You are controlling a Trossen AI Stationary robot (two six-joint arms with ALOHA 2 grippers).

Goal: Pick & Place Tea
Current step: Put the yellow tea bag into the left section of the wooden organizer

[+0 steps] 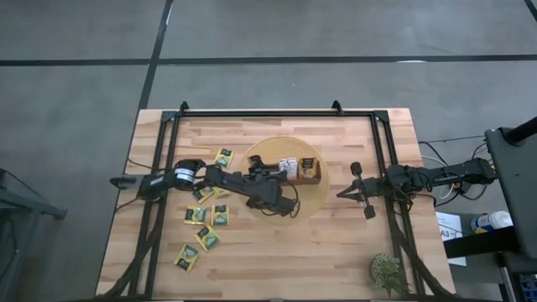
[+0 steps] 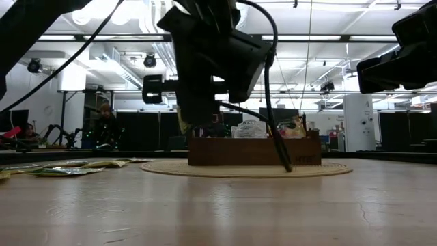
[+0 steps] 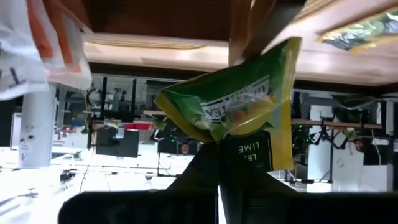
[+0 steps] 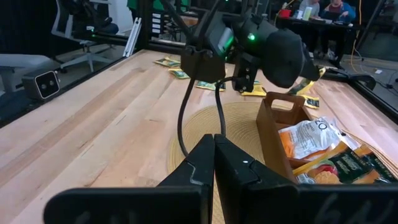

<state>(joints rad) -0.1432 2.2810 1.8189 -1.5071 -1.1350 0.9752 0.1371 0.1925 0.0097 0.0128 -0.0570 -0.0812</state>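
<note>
The left gripper [image 3: 217,146] is clenched on a yellow-green tea packet [image 3: 239,109], which sticks out beyond the fingertips; its dark panel carries the word "LIME" and its white band reads "TEA". In the overhead view this gripper [image 1: 254,170] hangs over the wooden tray's [image 1: 312,179] empty compartment, the one nearest the table's left edge, on the round woven mat [image 1: 319,201] at mid-table. The middle compartment holds white-and-orange packets [image 1: 288,166], the one nearest the table's right edge dark and orange packets [image 1: 309,169]. Seven yellow-green packets lie loose [image 1: 206,237] on the wooden table [image 1: 277,260] between the mat and the left edge. The right gripper [image 1: 342,194] waits near the table's right edge with its fingers pressed together, holding nothing. A small potted plant [image 1: 388,273] stands at the near right corner.
</note>
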